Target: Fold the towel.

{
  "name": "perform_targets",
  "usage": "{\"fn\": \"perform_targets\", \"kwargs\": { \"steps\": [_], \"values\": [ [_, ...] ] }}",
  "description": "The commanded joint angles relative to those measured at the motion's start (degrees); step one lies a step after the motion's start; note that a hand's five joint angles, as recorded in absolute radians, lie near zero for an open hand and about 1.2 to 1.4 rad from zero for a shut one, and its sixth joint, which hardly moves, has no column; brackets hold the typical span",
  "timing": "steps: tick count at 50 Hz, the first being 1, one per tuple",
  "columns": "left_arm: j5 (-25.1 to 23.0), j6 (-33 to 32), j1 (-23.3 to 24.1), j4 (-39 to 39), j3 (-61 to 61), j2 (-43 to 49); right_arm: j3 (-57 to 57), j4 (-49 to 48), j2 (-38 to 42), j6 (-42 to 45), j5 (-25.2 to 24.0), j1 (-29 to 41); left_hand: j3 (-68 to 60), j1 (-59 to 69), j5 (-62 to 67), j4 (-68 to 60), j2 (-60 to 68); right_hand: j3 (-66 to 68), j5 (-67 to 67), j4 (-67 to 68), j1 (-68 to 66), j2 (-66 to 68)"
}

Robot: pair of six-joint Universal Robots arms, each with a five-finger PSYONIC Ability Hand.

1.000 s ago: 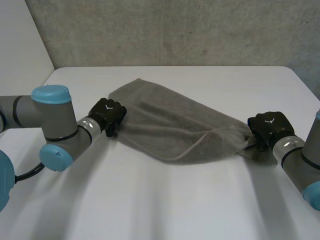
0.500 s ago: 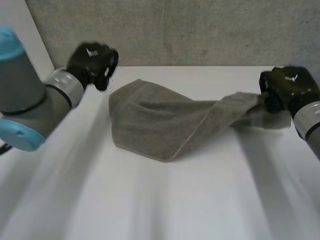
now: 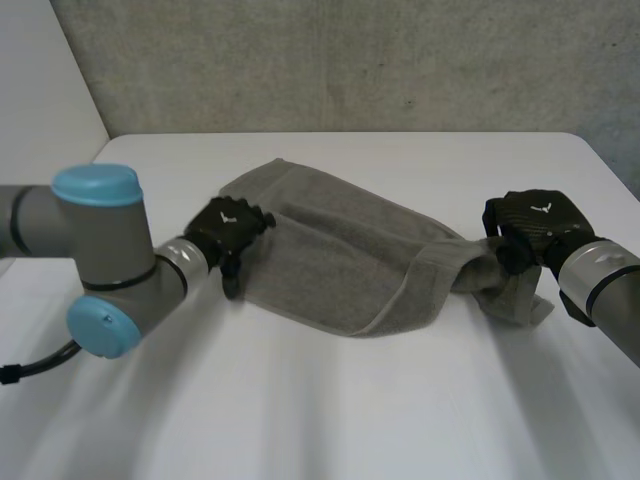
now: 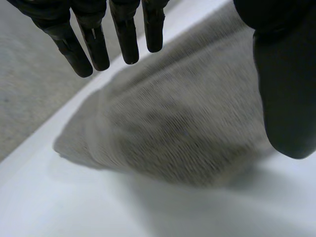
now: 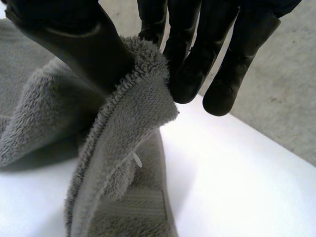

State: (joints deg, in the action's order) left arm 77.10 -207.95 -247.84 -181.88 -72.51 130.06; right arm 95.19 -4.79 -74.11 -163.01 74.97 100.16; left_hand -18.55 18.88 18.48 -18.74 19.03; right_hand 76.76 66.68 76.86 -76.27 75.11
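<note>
Towel (image 3: 340,265): grey terry, lying on the white worktop (image 3: 330,410), around the middle and a bit toward the far edge. It's running across from the left edge side toward the right edge. It's lying partly doubled over, with one hemmed edge running diagonally across the top layer. The right end is bunching into a narrow rope where it's being held up.

Right hand (image 3: 528,222) is clamping the towel's right end, near the worktop's right edge. In the right wrist view the thumb (image 5: 74,42) is pressing a hemmed edge of the terry against the fingers (image 5: 187,64), so it's pinching rather than wrapping. The pinched bit is standing up off the worktop. The rest of that end is drooping below the palm and folding onto itself on the surface.

Left hand (image 3: 228,226) is sitting at the towel's left edge, fingers pointing right, across the towel. In the left wrist view its fingers (image 4: 126,37) are hanging straight and spread, with the thumb (image 4: 284,79) well apart from them. The hand is gripping nothing, and the towel is lying flat under the palm. Can't tell whether the fingertips are touching the cloth.

Grey concrete wall (image 3: 350,60) is running behind the far edge.
</note>
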Motion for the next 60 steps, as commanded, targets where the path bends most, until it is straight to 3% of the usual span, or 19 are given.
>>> {"fn": "perform_targets", "kwargs": {
  "steps": [1,22,50,53,55,56,57,60],
  "values": [
    [0.33,-5.88,0.61,-0.14,0.88,4.32,0.17,-0.48,0.89,0.15,0.0,-0.05,-1.08,0.75,-8.84,-0.89,0.6,3.24,3.32,3.14,-3.73,4.89],
    [1.56,-6.95,0.61,-0.23,5.97,8.01,1.49,-0.92,0.89,2.88,0.44,0.04,-11.84,11.51,1.91,-11.65,11.36,3.24,3.32,3.14,-3.73,4.89],
    [1.65,-6.68,0.61,0.13,11.69,11.44,1.49,-0.83,2.3,3.76,0.44,0.12,-17.07,16.74,7.14,-16.87,16.58,3.24,3.32,3.14,-3.73,4.89],
    [1.65,-6.59,0.61,0.13,12.21,11.88,1.49,-0.83,2.39,3.76,0.44,0.12,-25.81,25.48,15.89,-25.62,25.33,3.24,3.32,3.14,-3.73,4.89],
    [1.56,-6.51,0.61,0.47,12.48,11.97,1.4,-0.83,2.39,3.76,0.44,0.12,-46.38,46.05,36.46,-46.19,45.9,3.24,3.32,3.14,-3.73,4.89],
    [1.56,-6.51,0.61,0.48,12.48,11.97,1.4,-0.83,2.39,3.76,0.44,0.12,-46.5,46.17,36.57,-46.31,46.02,3.24,3.32,3.14,-3.73,4.89],
    [1.56,-6.42,0.61,0.91,12.48,11.97,1.4,-0.83,2.39,3.76,0.44,0.12,-57.16,56.83,47.23,-56.97,56.68,3.24,3.32,3.14,-3.73,4.89],
    [1.56,-6.16,0.61,1.7,12.39,11.45,1.4,-0.83,2.39,3.76,0.44,0.12,-61.45,61.12,51.52,-61.26,60.97,3.24,3.32,3.14,-3.73,4.89]
  ]
}}
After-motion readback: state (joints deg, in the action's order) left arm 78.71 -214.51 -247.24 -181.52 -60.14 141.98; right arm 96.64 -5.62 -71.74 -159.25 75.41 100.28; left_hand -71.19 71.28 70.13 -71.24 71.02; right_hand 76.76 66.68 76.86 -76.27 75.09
